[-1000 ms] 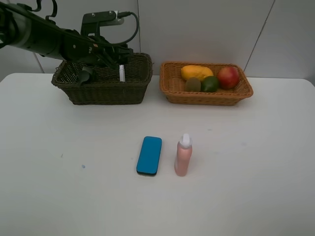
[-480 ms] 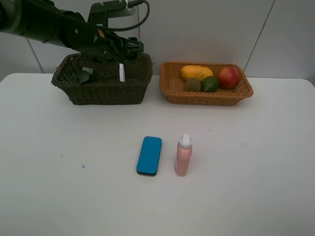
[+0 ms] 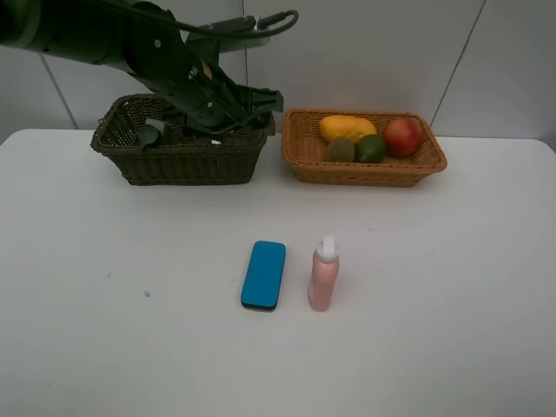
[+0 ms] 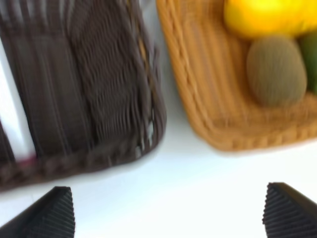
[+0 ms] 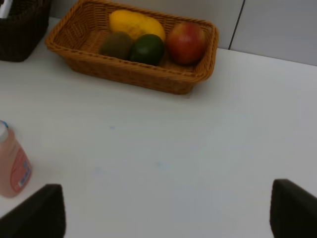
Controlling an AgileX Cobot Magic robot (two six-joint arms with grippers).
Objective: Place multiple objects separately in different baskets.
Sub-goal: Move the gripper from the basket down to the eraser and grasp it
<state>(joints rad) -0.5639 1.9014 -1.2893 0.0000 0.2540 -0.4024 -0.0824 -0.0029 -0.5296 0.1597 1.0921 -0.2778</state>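
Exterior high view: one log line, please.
left gripper: open, empty, by dark basket | right gripper: open, empty | blue eraser, pink spray bottle: on table

Upper left of the high frame: a thick left arm [image 3: 104, 39], glossy black, built of rounded segments. Small orange-tan mark [image 3: 205, 71] near the wrist. A thin black cable [image 3: 276, 14] looping above the wrist. At the end, the black left gripper [image 3: 269, 104], with slim, flat fingers. Lower corners of the left wrist frame: two black fingertips [image 4: 52, 213], wedge-shaped, finely ribbed. Lower corners of the right wrist frame: the right gripper [image 5: 166, 213], with the same dark ribbed tips.
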